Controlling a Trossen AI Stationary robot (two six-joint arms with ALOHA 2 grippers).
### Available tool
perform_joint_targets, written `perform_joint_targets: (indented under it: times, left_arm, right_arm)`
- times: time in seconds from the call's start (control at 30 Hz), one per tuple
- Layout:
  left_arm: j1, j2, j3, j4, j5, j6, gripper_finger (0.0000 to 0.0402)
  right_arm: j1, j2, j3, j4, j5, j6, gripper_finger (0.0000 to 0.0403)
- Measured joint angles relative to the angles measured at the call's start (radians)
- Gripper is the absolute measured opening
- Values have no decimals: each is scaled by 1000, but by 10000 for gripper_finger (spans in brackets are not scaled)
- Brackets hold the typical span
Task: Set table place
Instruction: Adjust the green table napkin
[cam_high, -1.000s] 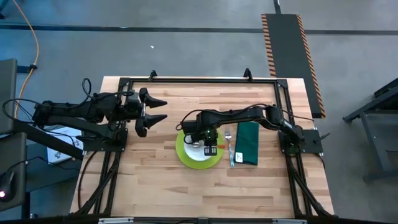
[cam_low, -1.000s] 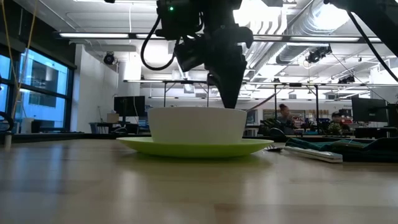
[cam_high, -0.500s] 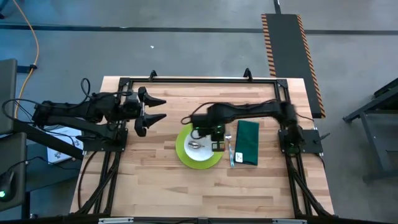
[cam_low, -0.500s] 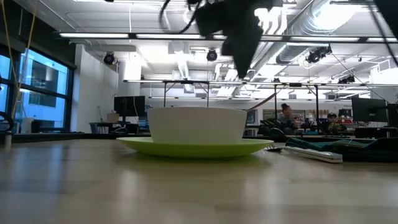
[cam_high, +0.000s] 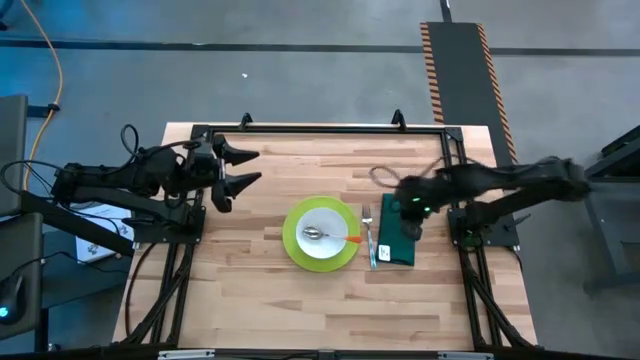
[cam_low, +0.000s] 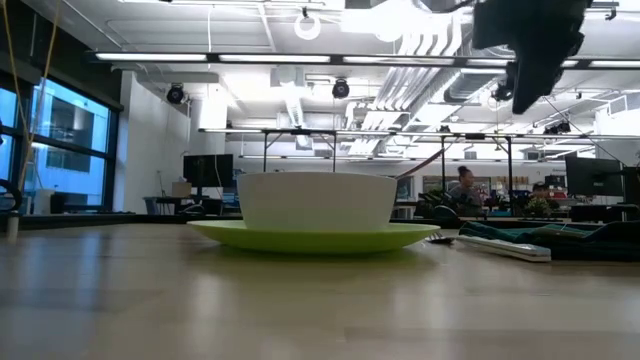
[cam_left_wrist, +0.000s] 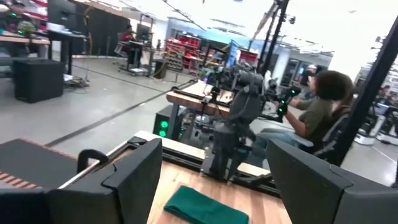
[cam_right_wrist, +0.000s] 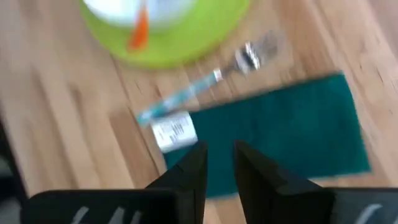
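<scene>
Right gripper (cam_high: 412, 228) above napkin (cam_high: 399, 230), fingers narrowly apart, left gripper (cam_high: 243, 168) wide open.

The table (cam_high: 260, 290) is showing matt planked wood; the plate (cam_high: 296, 245) is looking like smooth plastic, the napkin (cam_high: 392, 245) possibly cloth, the fork (cam_right_wrist: 249, 56) shiny metal.

Bench (cam_high: 250, 290): light butcher-block planks, thin black frame along the edges. Lime-green plate (cam_high: 296, 244) sits flat near the middle. White bowl (cam_high: 322, 227) stands upright, centred on the plate. Spoon (cam_high: 330, 237) lies in the bowl, silver end inside, orange handle pointing toward the fork. Fork (cam_high: 368, 232) lies flat on the wood just beside the plate, between it and the napkin. Napkin (cam_high: 392, 230) is dark green, folded into a long rectangle, flat beside the fork.
</scene>
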Motion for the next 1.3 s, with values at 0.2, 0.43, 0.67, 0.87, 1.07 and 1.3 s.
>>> perform_joint_targets:
  times: [0.2,0.43,0.67,0.87,1.07,1.3]
  left_arm:
    - [0,-1,0,1,-23,-1,276]
    - [0,-1,0,1,-44,-3,276]
    - [0,-1,0,1,-48,-2,276]
    - [0,-1,0,2,-49,-2,276]
    - [0,-1,0,2,-51,-2,276]
    - [0,-1,0,2,-73,-2,276]
  right_arm:
    - [0,-242,-234,387,12,33,67]
    - [0,-247,-384,540,-33,14,17]
    - [0,-73,-393,534,-62,-14,2]
    - [0,121,-393,517,-120,-77,0]
    - [17,226,-393,517,-138,-167,0]
    - [19,242,-393,516,-141,-190,0]
